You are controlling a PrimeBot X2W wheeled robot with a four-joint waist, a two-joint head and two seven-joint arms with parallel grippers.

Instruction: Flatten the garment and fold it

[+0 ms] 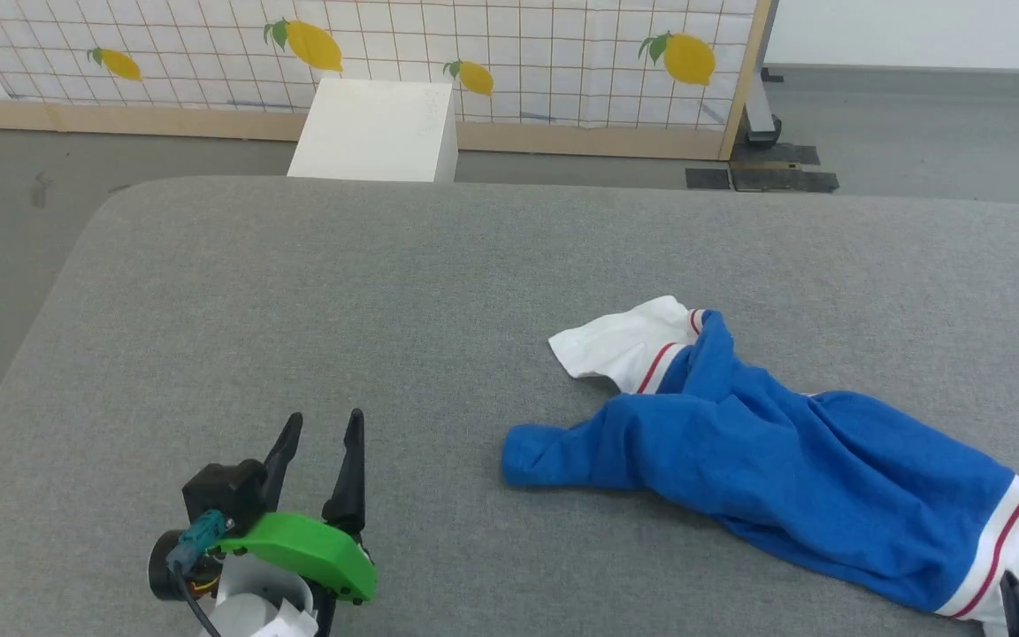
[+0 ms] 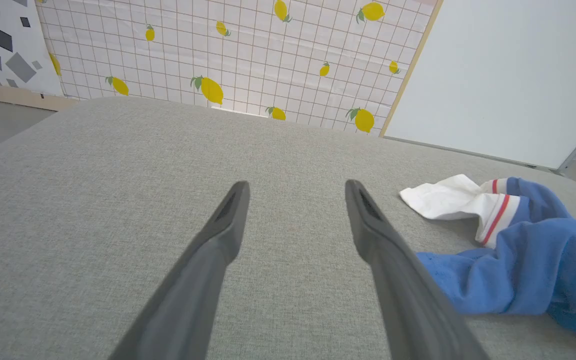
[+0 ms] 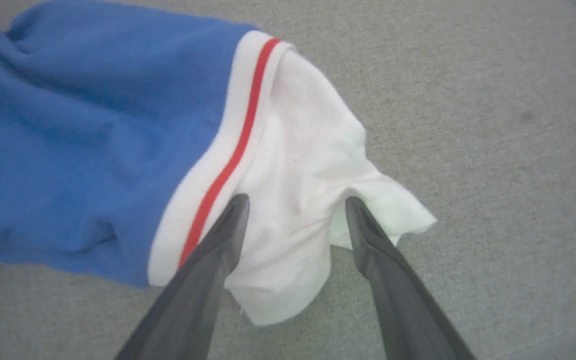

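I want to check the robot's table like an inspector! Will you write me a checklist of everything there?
Surface: grey padded fabric top, mostly bare.
Job's things: garment, blue with white red-striped sleeves, crumpled on the robot's right side, not flattened.
Clutter: nothing seen.
Grippers: left gripper open over bare surface, apart from the garment; right gripper open, jaws over a white sleeve.
Cables: dark cable with teal plug at the left wrist.
Surroundings: lemon-print screen, white box, grey floor.

Head cam looked down over grey fabric surface (image 1: 297, 292). Left wrist cam sat low, faced lemon-print panel (image 2: 248, 50). Right wrist cam hung close above crumpled blue-and-white jersey shirt (image 3: 93, 125); all three shared it.
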